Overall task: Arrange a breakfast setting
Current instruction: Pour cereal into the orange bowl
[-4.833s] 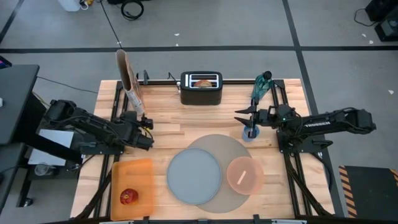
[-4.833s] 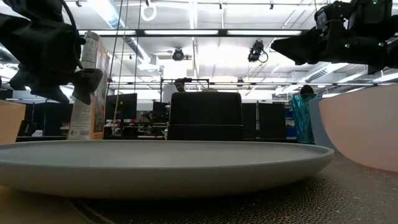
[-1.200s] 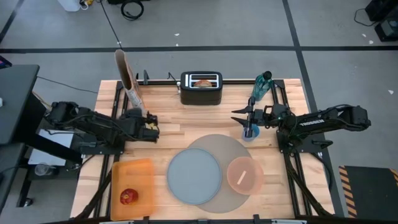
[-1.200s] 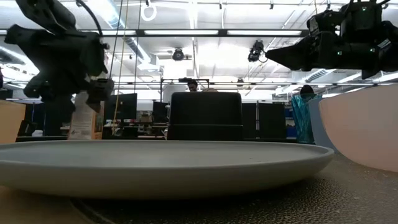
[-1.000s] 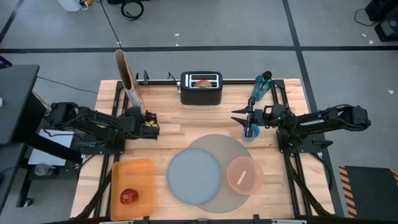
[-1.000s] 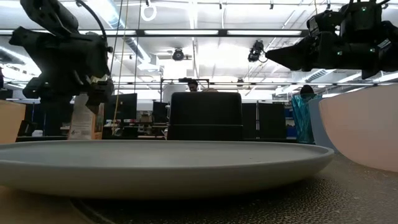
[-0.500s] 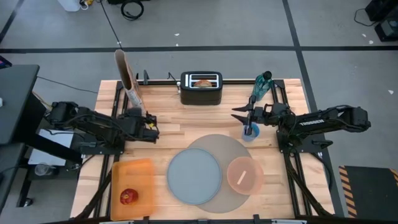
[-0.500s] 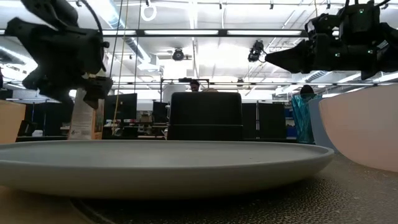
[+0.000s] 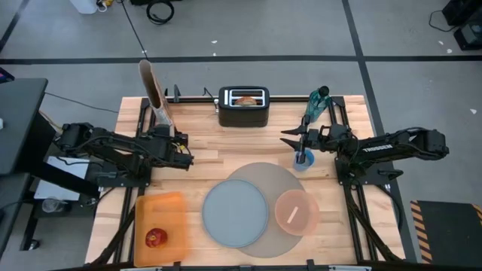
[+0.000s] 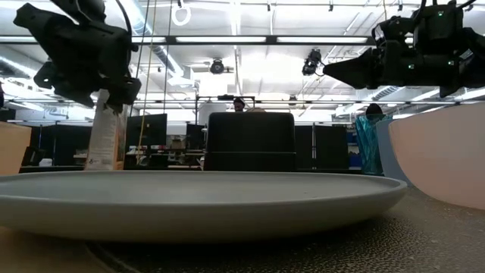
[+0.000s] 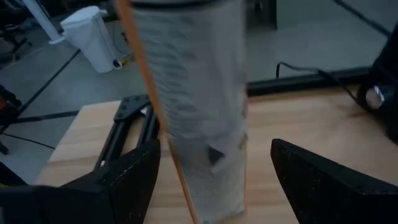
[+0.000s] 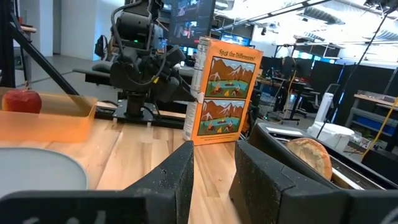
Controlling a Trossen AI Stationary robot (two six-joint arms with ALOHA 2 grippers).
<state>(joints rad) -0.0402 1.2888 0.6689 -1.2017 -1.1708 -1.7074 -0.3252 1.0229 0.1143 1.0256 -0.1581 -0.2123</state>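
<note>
Centrally on the light wooden slatted table (image 9: 226,150) lies the large round grey mat (image 9: 282,179), carrying the smaller blue-grey plate (image 9: 234,214) and the translucent pink bowl (image 9: 296,211) side by side; a pale spoon-like streak shows in the bowl. The toasted bagel half (image 9: 246,98) sits in the black toaster (image 9: 244,108) at the far edge, and the small red apple (image 9: 156,239) rests on the orange rectangular board (image 9: 160,218) at the near left corner. An upright orange cereal box (image 12: 222,99) reads "Spot the Differences". The left gripper (image 11: 214,165), fingers spread, is at this box, one finger either side. The right gripper (image 9: 288,140), fingers close together with a narrow gap between, hovers beside a small blue cup (image 9: 302,160), near a teal bottle (image 9: 317,105). Beyond the table is a workshop with grey floor, monitors and ceiling strip lights.
</note>
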